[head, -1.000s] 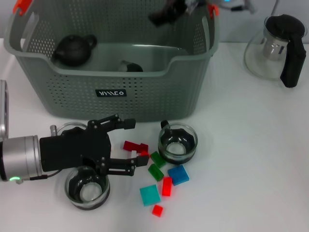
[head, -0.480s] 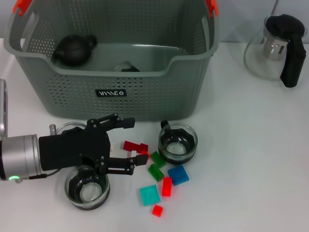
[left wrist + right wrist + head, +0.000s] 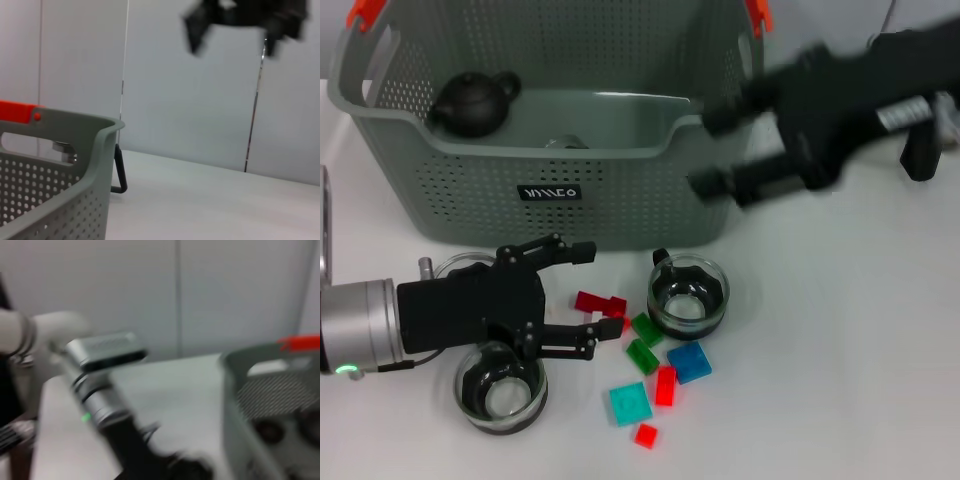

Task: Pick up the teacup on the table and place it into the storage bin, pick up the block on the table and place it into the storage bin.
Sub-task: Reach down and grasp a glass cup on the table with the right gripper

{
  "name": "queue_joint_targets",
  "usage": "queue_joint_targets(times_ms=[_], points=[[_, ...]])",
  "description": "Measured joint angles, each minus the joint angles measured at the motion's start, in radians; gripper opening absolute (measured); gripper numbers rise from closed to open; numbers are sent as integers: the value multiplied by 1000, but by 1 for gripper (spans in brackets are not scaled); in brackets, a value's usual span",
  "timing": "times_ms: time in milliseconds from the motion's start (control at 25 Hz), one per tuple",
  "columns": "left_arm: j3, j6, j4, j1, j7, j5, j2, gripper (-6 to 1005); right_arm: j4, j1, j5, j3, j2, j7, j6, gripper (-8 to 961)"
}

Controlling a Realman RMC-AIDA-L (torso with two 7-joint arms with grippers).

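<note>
The grey storage bin stands at the back, with a black teapot and part of a dark cup inside. In front of it, one glass teacup stands mid-table and another sits near the front edge. My left gripper is low over the table, open, with a red block lying below its fingers. Other blocks lie beside it: green, blue, teal, red. My right gripper is blurred and open beside the bin's right front corner, holding nothing.
A third glass cup is half hidden behind my left gripper. A glass teapot with a black handle stands at the back right, partly covered by my right arm. The left wrist view shows the bin's rim and its orange clip.
My right arm, out of view half a second ago, has swung in from the right to the bin's right front corner. My left gripper has hardly moved.
</note>
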Motion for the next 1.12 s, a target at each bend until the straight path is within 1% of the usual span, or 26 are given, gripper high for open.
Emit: queue_joint_targets(times_ms=[80, 200, 520, 680, 920, 1120], points=[[-2, 0, -1, 1, 2, 0, 0, 945, 4, -12, -12, 8, 1, -1, -54, 696], [-3, 0, -1, 3, 2, 0, -2, 945, 6, -31, -55, 5, 4, -2, -92, 695], [-3, -1, -1, 7, 2, 1, -2, 945, 77, -28, -189, -15, 12, -19, -105, 692], [-3, -14, -1, 8, 2, 4, -3, 944, 135, -18, -255, -75, 16, -43, -81, 692], [-5, -33, -17, 9, 2, 1, -5, 944, 219, 12, -347, -177, 22, -82, -3, 688], [-38, -38, -39, 7, -1, 0, -7, 944, 281, 43, -384, -260, 23, -126, 83, 683]])
